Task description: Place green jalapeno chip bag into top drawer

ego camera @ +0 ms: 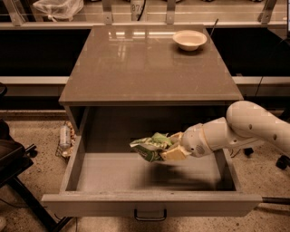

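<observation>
The top drawer (pixel 149 204) is pulled wide open, with a flat front panel and a small dark handle (pixel 150 214). My gripper (pixel 170 148) reaches in from the right on a white arm. It is opening around the green jalapeno chip bag (pixel 151 146), a wrinkly green foil bag with pale print. The bag hangs inside the drawer opening, a little above the drawer floor, near the middle.
A white round bowl (pixel 189 39) sits at the back right of the cabinet top (pixel 145 68). A plastic bag (pixel 58 7) lies on the rear shelf at left. A dark chair (pixel 13 167) stands at left, and litter (pixel 66 136) lies on the floor beside the drawer.
</observation>
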### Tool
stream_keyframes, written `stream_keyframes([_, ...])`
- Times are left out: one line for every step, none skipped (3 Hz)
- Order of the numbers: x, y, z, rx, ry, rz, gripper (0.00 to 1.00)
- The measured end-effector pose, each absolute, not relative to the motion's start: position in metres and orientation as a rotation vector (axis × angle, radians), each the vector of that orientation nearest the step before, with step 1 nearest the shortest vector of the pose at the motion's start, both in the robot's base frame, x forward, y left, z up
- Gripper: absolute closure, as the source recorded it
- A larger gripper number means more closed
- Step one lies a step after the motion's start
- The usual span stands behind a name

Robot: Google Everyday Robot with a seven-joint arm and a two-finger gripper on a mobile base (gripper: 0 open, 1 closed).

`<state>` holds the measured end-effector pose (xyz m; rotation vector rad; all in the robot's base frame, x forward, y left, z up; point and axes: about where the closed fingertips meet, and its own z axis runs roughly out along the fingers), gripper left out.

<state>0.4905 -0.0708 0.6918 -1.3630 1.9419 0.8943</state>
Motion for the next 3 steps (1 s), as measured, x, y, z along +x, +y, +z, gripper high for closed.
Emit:
stream_keyframes([0.49,-0.069,0.6914,-1.367,1.941,0.898,0.36])
stream_keyframes([0.4896,-0.0674,0.6909,-1.37,1.939,0.901,0.13])
stream_keyframes([0.4891,-0.0658,0.6905,-1.373,1.938,0.903,0.0])
